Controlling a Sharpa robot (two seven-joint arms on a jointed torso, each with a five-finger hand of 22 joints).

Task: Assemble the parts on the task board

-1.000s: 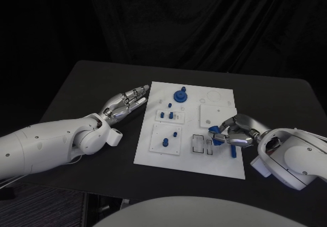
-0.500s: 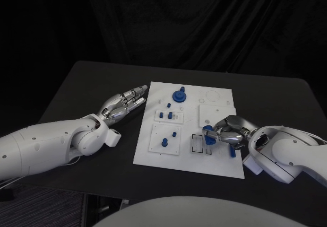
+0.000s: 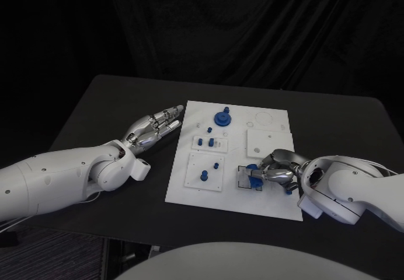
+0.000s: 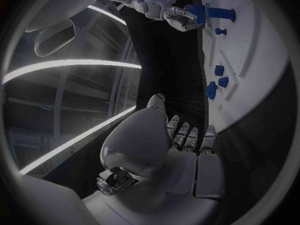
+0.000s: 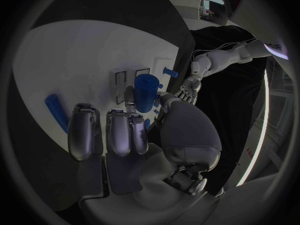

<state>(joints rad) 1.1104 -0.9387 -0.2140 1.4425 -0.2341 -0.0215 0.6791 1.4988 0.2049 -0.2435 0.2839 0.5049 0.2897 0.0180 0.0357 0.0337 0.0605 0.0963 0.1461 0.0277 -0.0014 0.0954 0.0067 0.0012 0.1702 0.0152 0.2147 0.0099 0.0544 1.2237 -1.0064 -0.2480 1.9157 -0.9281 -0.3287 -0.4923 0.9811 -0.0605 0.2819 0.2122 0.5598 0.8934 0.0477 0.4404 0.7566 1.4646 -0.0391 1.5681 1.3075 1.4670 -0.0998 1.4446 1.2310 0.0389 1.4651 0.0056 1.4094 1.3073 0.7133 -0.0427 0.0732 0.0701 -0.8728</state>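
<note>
Our right hand (image 3: 276, 171) has carried its pinched blue part (image 5: 145, 92) left over the task board (image 3: 274, 201) slots; next we seat it; left hand (image 3: 156, 126) rests open

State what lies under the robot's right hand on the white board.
The right hand holds a blue cylinder over two narrow slots in the white board. In the head view the hand partly covers those slots.

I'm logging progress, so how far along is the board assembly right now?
Partly done. Several blue parts already stand in the task board: a knob at the far end and small pegs on the left panels. The right hand holds a blue cylinder over the rectangular slots. A blue rod lies loose on the board. The left hand rests open beside it.
</note>
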